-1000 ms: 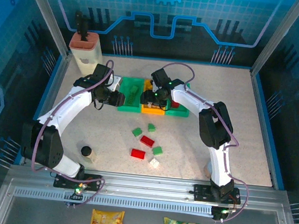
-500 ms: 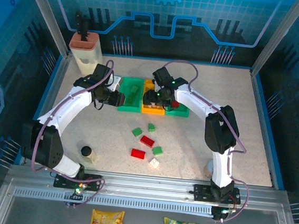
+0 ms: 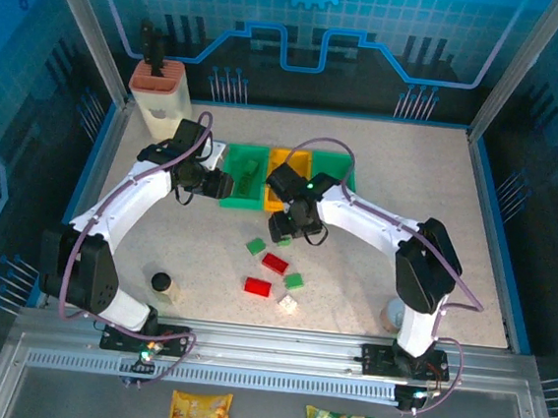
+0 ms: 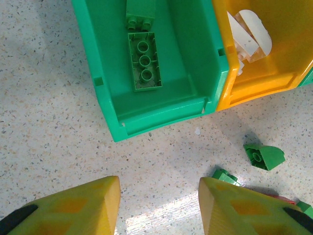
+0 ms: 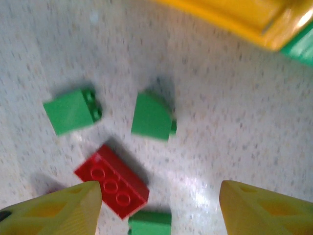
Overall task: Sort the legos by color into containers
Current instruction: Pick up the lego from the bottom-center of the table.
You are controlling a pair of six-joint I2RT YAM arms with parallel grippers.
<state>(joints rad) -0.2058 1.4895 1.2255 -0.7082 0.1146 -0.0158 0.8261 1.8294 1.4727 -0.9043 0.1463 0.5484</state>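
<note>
Plastic containers (image 4: pixel 161 106) three, loose legos (image 3: pixel 275 263) six (three green, two red, one white), left pincer (image 4: pixel 159 198) and right pincer (image 5: pixel 160 198) apart

Speckled table (image 3: pixel 461 217): containers (image 3: pixel 243 205), scattered legos (image 3: pixel 275 263)

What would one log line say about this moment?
left gripper: open, empty, by green bin | right gripper: open, empty, above green lego | sorting: unfinished

3 bins (image 3: pixel 240 203); loose legos (image 3: pixel 275 263): 3 green, 2 red, 1 white.
</note>
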